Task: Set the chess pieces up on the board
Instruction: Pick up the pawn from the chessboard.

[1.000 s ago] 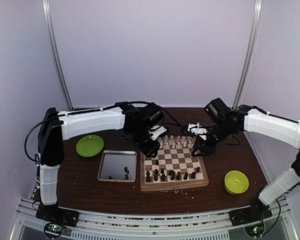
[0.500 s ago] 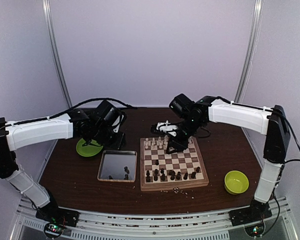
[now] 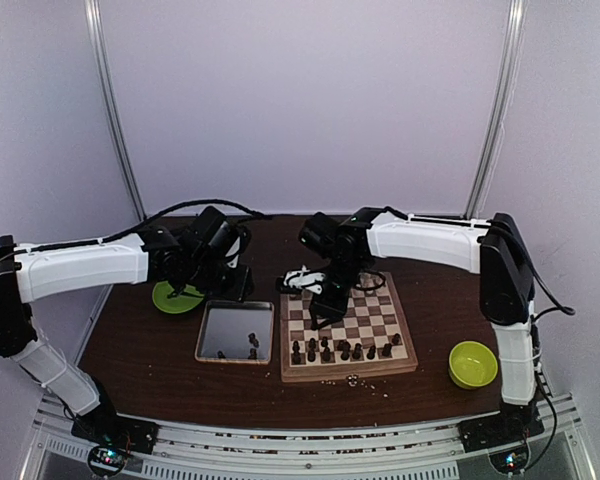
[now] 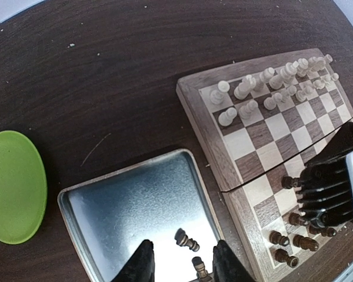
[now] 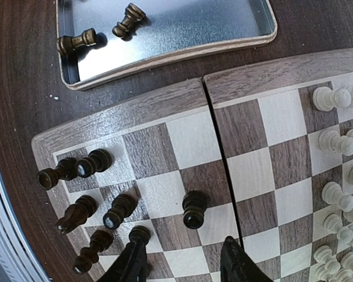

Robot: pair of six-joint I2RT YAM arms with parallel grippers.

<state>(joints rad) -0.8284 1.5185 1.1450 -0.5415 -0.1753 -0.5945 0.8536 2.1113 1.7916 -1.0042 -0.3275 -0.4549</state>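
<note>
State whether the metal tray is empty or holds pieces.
Not empty. The tray holds at least two dark pieces, which show against its shiny floor in both wrist views.

On the counter (image 3: 140, 370) the board (image 3: 380, 325) sits right of centre. The tray (image 3: 225, 325) lies just beside the board's left edge, parallel to it. The plate (image 3: 170, 298) lies behind the tray, toward its left. The bowl (image 3: 473, 363) stands right of the board, near the front, well apart from it.

On the board, the dark pieces (image 3: 325, 350) occupy the near rows, with one alone a row further in. The pale pieces (image 4: 270, 88) occupy the far rows. A few more dark ones lie in the tray, toward its near edge.

The left claw (image 4: 182, 261) is above the tray. The right claw (image 5: 185, 258) is above the board's left half.
</note>
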